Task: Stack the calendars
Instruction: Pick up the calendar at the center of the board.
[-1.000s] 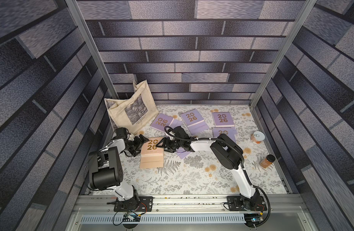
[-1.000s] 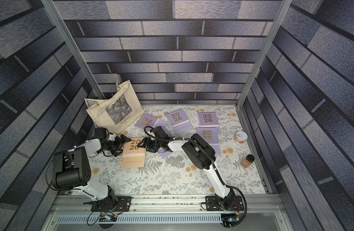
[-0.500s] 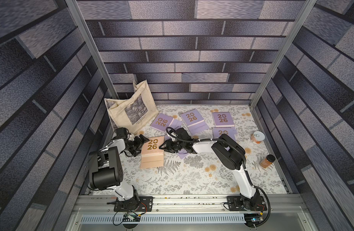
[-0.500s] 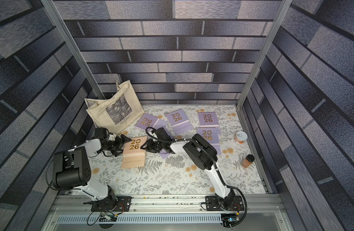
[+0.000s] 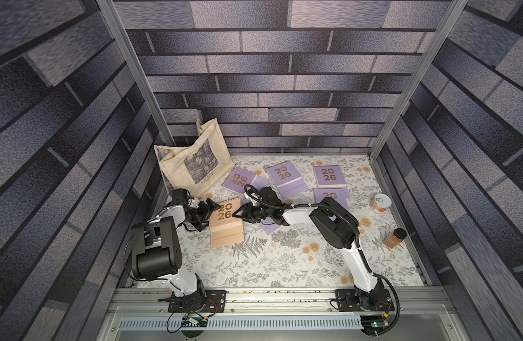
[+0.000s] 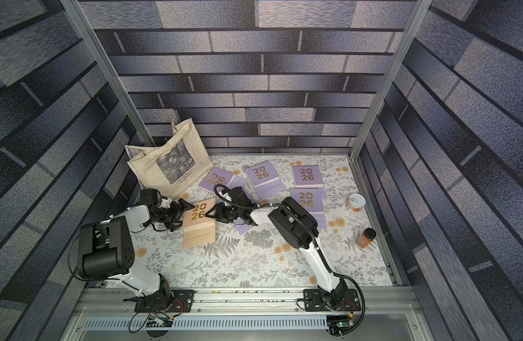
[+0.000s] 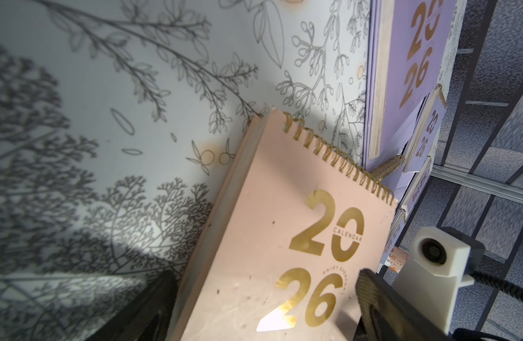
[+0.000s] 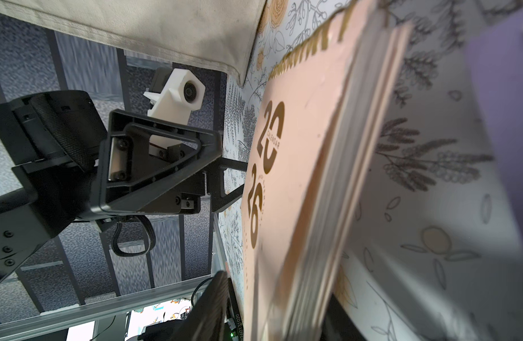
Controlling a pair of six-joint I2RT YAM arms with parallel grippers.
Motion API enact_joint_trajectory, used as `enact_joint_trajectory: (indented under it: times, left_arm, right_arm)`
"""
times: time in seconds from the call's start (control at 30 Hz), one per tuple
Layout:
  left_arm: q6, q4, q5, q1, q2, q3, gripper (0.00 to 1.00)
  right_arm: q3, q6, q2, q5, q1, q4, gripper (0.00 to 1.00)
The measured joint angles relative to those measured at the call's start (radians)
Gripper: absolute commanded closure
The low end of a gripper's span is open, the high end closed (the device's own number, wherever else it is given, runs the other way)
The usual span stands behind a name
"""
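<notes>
Peach-pink spiral-bound calendar (image 5: 226,217) with a gold 2026 cover sits near the left edge of the floral-print surface (image 5: 284,265) in both top views, between the left gripper (image 5: 211,214) and the right gripper (image 5: 237,213). Lilac calendars (image 5: 284,175) lie toward the far edge, beside a beige canvas tote bag (image 5: 192,165). In the left wrist view, the left fingers (image 7: 381,298) stand wide apart astride the cover. In the right wrist view, the right jaws are clamped on the peach calendar's page edge.

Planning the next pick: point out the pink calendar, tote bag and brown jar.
pink calendar (image 5: 225,211), in a top view, front cover
tote bag (image 5: 202,162), in a top view, grey print
brown jar (image 5: 392,240), in a top view, its side
</notes>
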Motion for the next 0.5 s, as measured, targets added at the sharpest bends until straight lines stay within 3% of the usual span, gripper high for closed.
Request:
enact_joint_trajectory:
  times: [0.27,0.33,0.37,0.5]
  left_arm:
    - [0.000,0.002,0.000,0.000,0.000,-0.001,0.02]
    - [0.000,0.006,0.000,0.000,-0.001,-0.003,0.02]
    - [0.000,0.006,0.001,0.000,-0.002,-0.003,0.02]
    - [-0.001,0.011,-0.002,0.000,-0.020,-0.014,0.00]
  right_arm:
    - [0.013,0.008,0.025,-0.011,0.000,0.023,0.78]
    - [0.013,0.008,0.028,-0.013,0.000,0.029,0.96]
    - [0.013,0.012,0.028,-0.015,-0.002,0.035,1.00]
    - [0.006,0.031,0.028,-0.028,-0.012,0.073,1.00]
